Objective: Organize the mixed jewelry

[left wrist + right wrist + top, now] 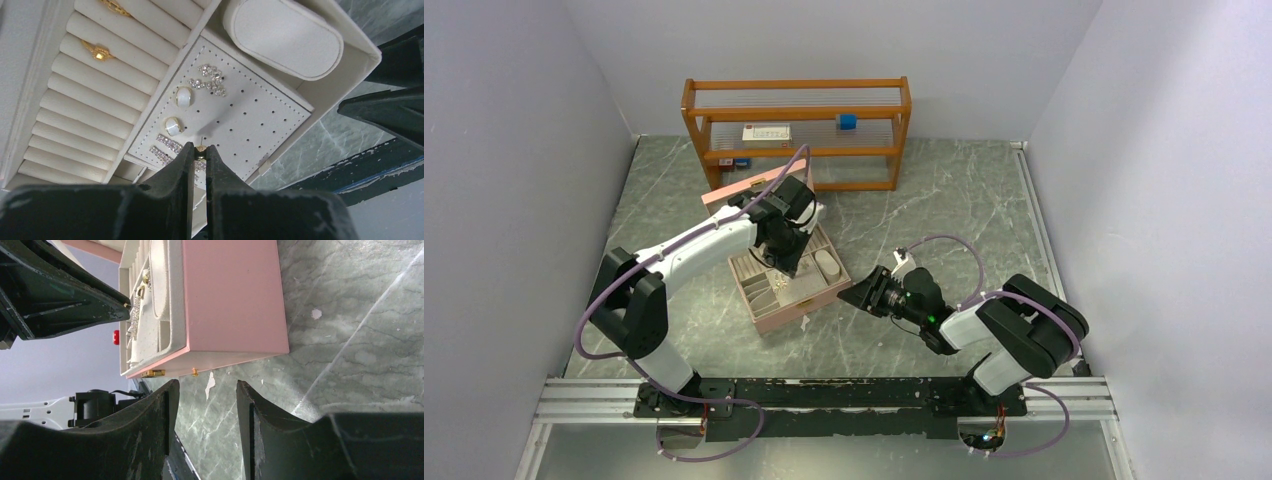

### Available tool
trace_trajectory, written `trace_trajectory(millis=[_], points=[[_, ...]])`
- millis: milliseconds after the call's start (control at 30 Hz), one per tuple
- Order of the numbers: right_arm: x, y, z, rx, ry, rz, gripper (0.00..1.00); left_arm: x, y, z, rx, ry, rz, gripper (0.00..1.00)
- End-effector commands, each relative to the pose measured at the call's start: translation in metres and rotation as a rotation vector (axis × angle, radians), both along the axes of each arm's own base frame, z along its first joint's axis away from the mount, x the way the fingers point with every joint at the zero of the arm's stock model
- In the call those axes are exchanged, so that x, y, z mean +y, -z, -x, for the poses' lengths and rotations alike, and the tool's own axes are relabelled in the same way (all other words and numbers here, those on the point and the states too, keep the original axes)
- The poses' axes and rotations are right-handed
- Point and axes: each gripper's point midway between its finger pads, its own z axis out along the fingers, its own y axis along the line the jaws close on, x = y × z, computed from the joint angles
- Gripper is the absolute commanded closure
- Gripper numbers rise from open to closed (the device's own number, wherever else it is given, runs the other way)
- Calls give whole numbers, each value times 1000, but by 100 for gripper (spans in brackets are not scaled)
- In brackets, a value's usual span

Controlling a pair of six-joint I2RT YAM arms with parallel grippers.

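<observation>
Marble table (984, 200) with pink box (230, 295); left gripper (200, 153) clenched on a gold stud (201, 148) just above the perforated panel (250, 120); right gripper (207, 405) spread, empty, beside the box front. Several earrings (182, 96) already sit pinned, 2 rings (97, 50) in the rolls (75, 100); this stud probably remains to seat.

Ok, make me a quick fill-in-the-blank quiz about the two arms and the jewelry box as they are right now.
1. The left pincer is shut on a tiny ____ stud.
2. The right pincer hangs open, holding ____.
3. The jewelry box is ____ on the outside.
Missing words: gold; nothing; pink.
</observation>
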Motion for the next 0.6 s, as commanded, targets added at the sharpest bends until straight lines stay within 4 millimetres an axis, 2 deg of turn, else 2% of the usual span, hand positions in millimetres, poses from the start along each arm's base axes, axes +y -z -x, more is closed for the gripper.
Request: trace_trajectory(millis=[0,567], points=[[0,-1,1,-16,-1,-8,50,-9,-14,-12,-58,-9,30,87],[3,2,1,-5,-9,-5,50,-3,0,4,20,52,-6,87]])
